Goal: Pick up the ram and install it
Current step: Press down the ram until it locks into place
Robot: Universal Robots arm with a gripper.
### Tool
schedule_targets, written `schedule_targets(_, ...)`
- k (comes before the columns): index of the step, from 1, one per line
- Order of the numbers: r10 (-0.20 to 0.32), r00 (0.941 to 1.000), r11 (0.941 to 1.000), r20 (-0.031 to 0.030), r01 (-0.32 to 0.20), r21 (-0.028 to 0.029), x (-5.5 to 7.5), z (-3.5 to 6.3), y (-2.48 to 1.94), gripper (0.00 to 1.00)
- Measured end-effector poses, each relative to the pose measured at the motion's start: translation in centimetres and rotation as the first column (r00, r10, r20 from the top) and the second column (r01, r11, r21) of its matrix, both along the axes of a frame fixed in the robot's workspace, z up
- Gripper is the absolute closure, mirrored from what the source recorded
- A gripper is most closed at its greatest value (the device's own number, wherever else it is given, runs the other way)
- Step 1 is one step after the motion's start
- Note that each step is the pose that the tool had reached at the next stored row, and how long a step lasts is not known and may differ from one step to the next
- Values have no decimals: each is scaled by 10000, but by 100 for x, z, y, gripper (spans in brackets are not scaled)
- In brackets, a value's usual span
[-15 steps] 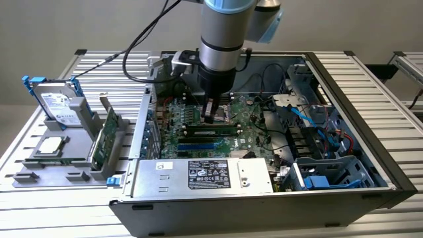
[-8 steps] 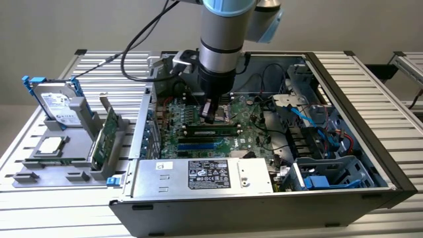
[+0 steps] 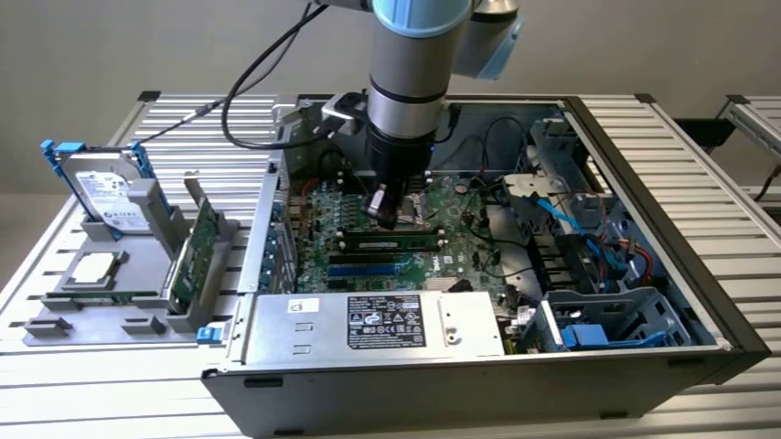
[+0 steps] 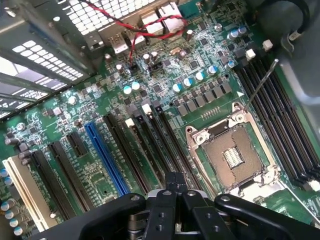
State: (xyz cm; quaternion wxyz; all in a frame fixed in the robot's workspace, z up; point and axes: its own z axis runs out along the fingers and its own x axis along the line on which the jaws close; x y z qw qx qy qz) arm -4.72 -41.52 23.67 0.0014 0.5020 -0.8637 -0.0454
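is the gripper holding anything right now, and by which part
It is holding nothing. The gripper hangs low over the motherboard inside the computer case, just above a green memory stick lying in a slot, but no grasp is visible.

One ram [image 3: 390,242], one gripper [image 3: 383,212]

Gripper [image 3: 388,207]: hanging over open motherboard [image 4: 150,100]; seated ram [image 3: 390,242] just below, cables [image 3: 488,146] crowding behind.
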Motion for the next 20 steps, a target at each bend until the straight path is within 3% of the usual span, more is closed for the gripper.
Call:
schedule_targets(5,-784,9969,9969,0,784,13,0,-21,1,89)
schedule_targets(11,-1695,9855,9855,0,1695,17,0,-22,0,89)
schedule_targets(15,-2359,9718,9718,0,2359,18,0,-22,0,89)
schedule_targets(20,-3209,9471,9471,0,3209,17,0,-22,0,89)
